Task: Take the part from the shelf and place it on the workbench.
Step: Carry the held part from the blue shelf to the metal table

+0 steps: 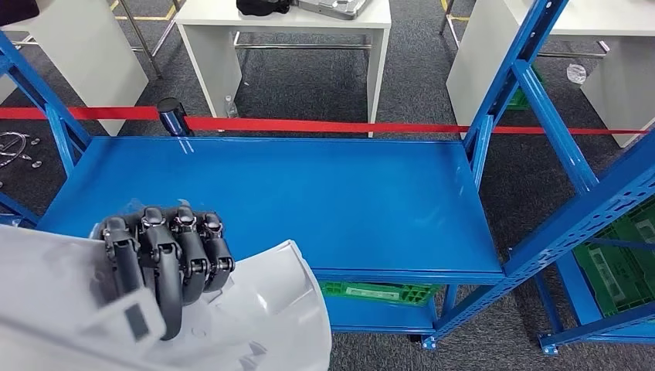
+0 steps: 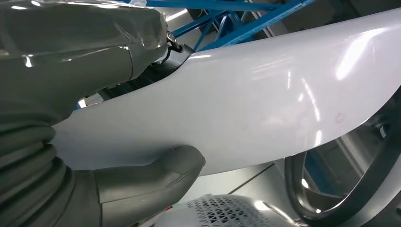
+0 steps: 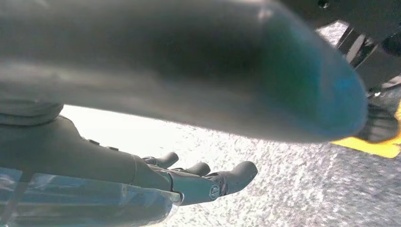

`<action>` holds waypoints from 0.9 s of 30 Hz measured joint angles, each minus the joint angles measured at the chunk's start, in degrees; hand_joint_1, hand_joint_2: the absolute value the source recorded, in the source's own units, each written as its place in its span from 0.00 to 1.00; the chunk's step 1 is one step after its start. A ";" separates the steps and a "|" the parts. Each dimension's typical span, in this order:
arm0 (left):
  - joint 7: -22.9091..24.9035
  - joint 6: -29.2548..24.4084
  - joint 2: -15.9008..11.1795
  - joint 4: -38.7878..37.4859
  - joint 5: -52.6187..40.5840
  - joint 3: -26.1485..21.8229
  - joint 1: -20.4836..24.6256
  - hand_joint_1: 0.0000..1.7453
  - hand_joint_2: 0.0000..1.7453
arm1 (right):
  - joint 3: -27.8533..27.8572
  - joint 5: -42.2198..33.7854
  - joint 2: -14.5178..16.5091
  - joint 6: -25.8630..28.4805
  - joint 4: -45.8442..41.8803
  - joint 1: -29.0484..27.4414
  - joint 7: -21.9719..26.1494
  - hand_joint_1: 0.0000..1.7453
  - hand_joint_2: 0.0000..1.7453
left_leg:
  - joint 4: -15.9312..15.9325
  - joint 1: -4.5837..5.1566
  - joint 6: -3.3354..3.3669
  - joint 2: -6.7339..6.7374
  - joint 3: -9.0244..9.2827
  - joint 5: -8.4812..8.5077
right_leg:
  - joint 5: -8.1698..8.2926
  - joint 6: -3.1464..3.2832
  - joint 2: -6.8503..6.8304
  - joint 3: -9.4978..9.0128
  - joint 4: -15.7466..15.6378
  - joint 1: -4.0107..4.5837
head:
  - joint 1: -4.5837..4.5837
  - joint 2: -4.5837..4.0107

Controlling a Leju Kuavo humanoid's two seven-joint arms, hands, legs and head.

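The part (image 1: 263, 309), a glossy white curved panel with no readable writing, sits low at the near left in the head view, over the front edge of the blue shelf (image 1: 309, 201). The left hand (image 1: 166, 259) grips it: dark fingers (image 1: 185, 247) curl over its upper edge, and the grey thumb (image 2: 156, 175) presses its underside. The shelf's wide blue deck lies bare. The right hand (image 3: 189, 177) hangs over speckled floor (image 3: 293, 189), fingers apart, holding nothing. A red tape (image 1: 324, 125) runs behind the shelf, white desks (image 1: 286, 23) beyond it.
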State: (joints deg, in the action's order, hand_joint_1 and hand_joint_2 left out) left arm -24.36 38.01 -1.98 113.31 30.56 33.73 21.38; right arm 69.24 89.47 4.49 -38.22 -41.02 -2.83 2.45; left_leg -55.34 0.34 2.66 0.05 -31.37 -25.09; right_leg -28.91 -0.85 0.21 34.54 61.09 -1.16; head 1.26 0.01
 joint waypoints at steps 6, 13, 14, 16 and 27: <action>-0.15 -1.42 -1.03 -0.02 -1.93 2.36 0.82 1.00 1.00 | 0.82 0.45 -0.70 6.58 1.09 0.59 7.42 0.00 0.00 | -0.61 0.13 -0.04 0.19 -3.67 2.34 | -4.16 -1.65 -0.07 1.10 8.97 -0.46 | -0.04 0.01; 0.00 -2.34 -1.94 -0.04 -2.39 3.96 1.73 1.00 1.00 | 0.79 0.10 -3.51 11.82 7.98 2.09 14.78 0.00 0.00 | -2.90 0.10 -1.95 -0.04 -6.30 3.58 | -1.49 0.22 0.26 -5.07 -2.95 -0.44 | 0.02 0.00; -0.09 -2.21 -2.08 -0.05 -2.33 4.11 1.82 1.00 1.00 | 0.77 0.05 -3.78 11.43 8.69 2.14 15.44 0.00 0.00 | -3.67 -0.03 -2.28 -0.08 -6.65 2.41 | -1.03 0.74 0.14 -4.69 -2.98 -0.51 | -0.01 -0.01; -0.32 -2.02 -2.33 -0.08 -2.25 4.44 2.07 1.00 1.00 | 0.77 -0.08 -4.44 10.40 9.63 2.22 16.74 0.00 0.00 | -8.53 -0.34 -2.99 -0.09 -8.10 -2.75 | 0.05 1.44 -0.10 -3.75 -3.00 -0.57 | 0.00 0.00; -1.33 -1.96 -2.92 -0.06 -2.30 4.76 3.55 1.00 1.00 | 4.54 -4.43 -3.48 2.82 7.87 2.19 17.45 0.00 0.00 | -0.61 0.67 -0.42 -1.83 4.45 -4.93 | 5.44 -0.33 0.98 0.92 -3.36 -0.46 | 0.09 0.01</action>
State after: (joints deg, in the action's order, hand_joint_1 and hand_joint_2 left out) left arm -25.69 36.05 -4.90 113.25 28.26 38.50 24.93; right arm 73.78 85.05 1.01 -35.39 -33.15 -0.65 19.90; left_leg -55.95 1.01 2.24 -1.79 -26.92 -30.02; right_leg -23.47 -1.18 1.19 35.46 57.72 -1.62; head 1.34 0.02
